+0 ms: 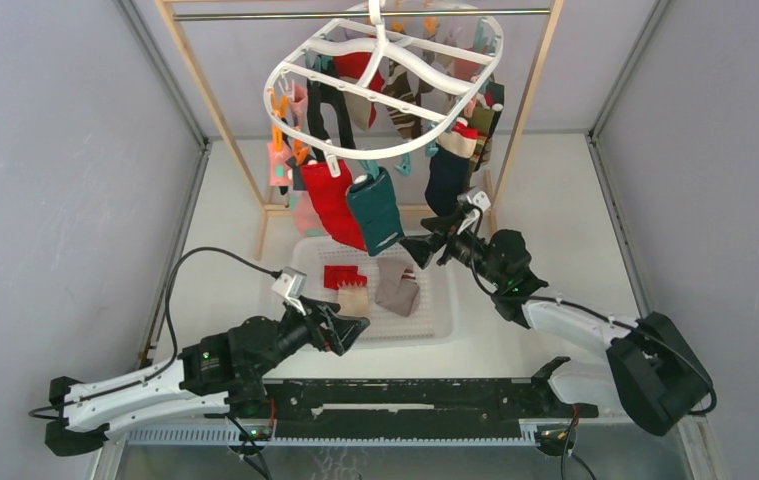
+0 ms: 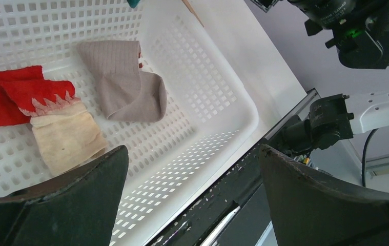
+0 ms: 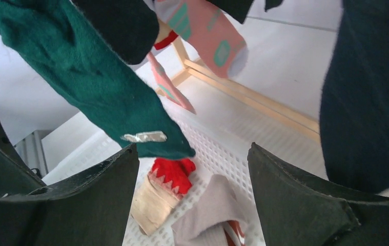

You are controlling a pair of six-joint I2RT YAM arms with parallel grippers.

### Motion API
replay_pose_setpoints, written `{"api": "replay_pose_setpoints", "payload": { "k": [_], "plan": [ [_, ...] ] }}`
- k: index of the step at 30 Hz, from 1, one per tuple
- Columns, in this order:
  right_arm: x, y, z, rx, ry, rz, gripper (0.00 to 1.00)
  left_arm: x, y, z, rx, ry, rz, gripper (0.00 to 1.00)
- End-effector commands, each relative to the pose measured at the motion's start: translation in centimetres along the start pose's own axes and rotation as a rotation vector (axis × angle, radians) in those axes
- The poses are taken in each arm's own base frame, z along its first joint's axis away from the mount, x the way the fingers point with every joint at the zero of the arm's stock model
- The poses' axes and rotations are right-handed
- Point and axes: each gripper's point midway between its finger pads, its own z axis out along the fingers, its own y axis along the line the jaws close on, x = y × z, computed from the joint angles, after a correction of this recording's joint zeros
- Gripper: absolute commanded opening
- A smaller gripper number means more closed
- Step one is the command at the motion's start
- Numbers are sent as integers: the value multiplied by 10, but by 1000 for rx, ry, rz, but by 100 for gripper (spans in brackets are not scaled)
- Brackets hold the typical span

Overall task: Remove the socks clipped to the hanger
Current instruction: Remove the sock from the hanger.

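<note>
Socks [image 1: 375,210] are hanging clipped to the hanger [image 1: 380,45]; others are lying in the basket [image 1: 437,300]. You are holding your left gripper [image 1: 355,328] and right gripper [image 1: 418,248] open, gripping nothing.

The hanger [image 1: 385,85] carries clipped socks [image 1: 333,200] at the far side. The right gripper [image 1: 421,248], jaws apart, sits just right of a teal sock [image 1: 375,212]. The left gripper [image 1: 355,332] gapes at the basket [image 1: 437,305], near-left edge.

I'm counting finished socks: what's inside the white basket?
A cream-and-red sock and a taupe ribbed sock lie in the basket. The left fingers hide its near corner, and anything under the socks is covered.
</note>
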Motion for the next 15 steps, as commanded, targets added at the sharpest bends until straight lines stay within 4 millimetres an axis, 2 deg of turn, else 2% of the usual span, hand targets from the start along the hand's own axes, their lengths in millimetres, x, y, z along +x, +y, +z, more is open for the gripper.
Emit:
{"api": "replay_pose_setpoints", "payload": {
  "k": [1, 6, 12, 15],
  "plan": [
    [-35, 29, 19, -179, -89, 14, 84, 3, 1, 2, -4, 1, 2, 100],
    [-27, 35, 33, -240, -55, 46, 84, 2, 0, 2, -5, 6, 15, 100],
    [-15, 42, 38, -302, -15, 77, 84, 2, 1, 2, -7, 7, 25, 100],
    [-7, 48, 39, -341, 16, 95, 78, 3, 2, 1, -8, 8, 29, 100]
  ]
}}
